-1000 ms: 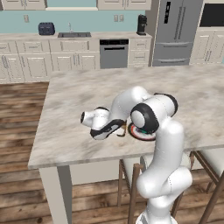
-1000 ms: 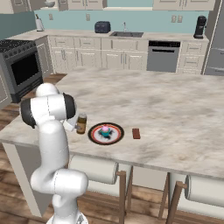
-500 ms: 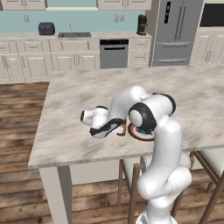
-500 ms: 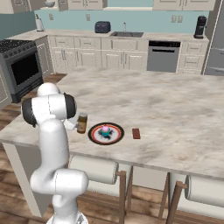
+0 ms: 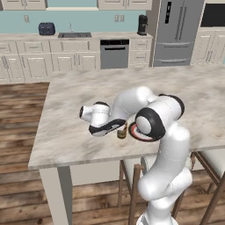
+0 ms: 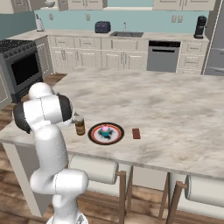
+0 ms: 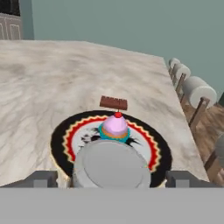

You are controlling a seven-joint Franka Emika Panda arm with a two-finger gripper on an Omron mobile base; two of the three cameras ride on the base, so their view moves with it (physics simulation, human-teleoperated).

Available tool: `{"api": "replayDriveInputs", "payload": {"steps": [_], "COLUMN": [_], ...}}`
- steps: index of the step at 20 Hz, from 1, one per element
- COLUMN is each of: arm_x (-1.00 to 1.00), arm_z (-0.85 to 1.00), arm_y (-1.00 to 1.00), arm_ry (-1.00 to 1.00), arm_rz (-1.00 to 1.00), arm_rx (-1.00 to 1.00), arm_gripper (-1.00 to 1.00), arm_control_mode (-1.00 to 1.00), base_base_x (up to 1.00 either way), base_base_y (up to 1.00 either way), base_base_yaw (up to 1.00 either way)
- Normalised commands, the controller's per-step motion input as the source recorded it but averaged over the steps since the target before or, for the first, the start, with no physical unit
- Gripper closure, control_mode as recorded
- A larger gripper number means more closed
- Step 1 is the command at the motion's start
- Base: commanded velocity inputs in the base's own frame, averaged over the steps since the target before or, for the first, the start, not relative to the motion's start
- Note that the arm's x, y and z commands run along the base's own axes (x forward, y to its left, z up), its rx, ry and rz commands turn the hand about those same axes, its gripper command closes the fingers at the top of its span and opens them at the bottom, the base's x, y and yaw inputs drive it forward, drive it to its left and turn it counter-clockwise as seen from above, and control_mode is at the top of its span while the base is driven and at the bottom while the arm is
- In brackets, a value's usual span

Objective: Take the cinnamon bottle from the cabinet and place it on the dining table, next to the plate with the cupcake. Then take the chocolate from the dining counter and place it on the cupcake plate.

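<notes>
Cupcake on plate — chocolate beyond

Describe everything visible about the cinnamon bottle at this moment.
The cinnamon bottle is a small brown cylindrical jar with a flat grey lid, looking like glass or plastic. It stands upright on the marble dining table, just left of the red-rimmed plate in the right base view, close to it. In the hand view its lid sits between the spread fingers, which look clear of its sides.

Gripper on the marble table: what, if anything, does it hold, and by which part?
Nothing is gripped. The gripper stands open, its fingertips apart either side of the cinnamon bottle, which stands on the table.
</notes>
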Motion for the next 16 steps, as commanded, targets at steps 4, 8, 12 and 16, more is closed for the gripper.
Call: {"api": "replayDriveInputs", "payload": {"steps": [4,8,12,16], "arm_x": [-0.54,-0.42,-0.21,-0.39], "arm_z": [0.76,0.99,1.0,0.96], "arm_y": [0.04,0.03,-0.1,-0.52], "arm_ry": [-0.24,-0.13,-0.03,0.0], "arm_rz": [-0.06,-0.04,-0.02,-0.04], "arm_rx": [0.01,0.05,0.15,0.3], "arm_gripper": [-1.0,-1.0,-1.0,-1.0], "arm_control_mode": [-1.0,-1.0,-1.0,-1.0], "base_base_x": [0.0,0.0,0.0,0.0], "base_base_y": [0.0,0.0,0.0,0.0], "base_base_yaw": [0.0,0.0,0.0,0.0]}}
